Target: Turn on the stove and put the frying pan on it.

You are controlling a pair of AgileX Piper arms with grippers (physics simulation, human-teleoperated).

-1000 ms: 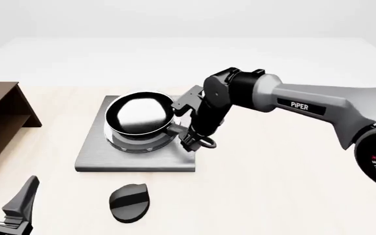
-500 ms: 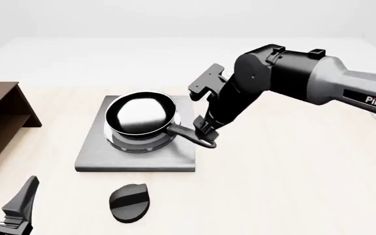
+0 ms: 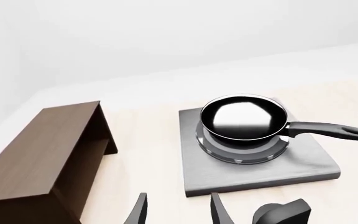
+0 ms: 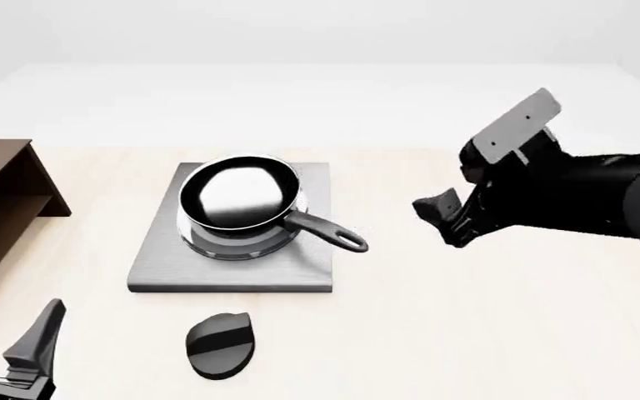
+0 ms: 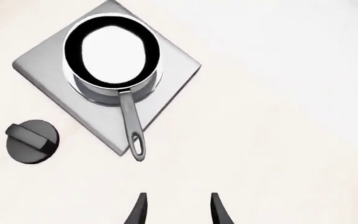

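Pan (image 4: 239,196) sits on the stove (image 4: 164,268), handle poking off its right edge. I've let go: my right gripper (image 4: 445,218) has pulled back right, fingers spread, empty. Left gripper (image 3: 177,212) waits spread near the knob (image 4: 220,344).

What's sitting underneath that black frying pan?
The frying pan rests on the stove's silver burner rings. Their outer edge shows; the middle is hidden under the pan.

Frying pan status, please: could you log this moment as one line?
frying pan: on stove | knob: untouched | right gripper: open, clear of pan | left gripper: open, near knob
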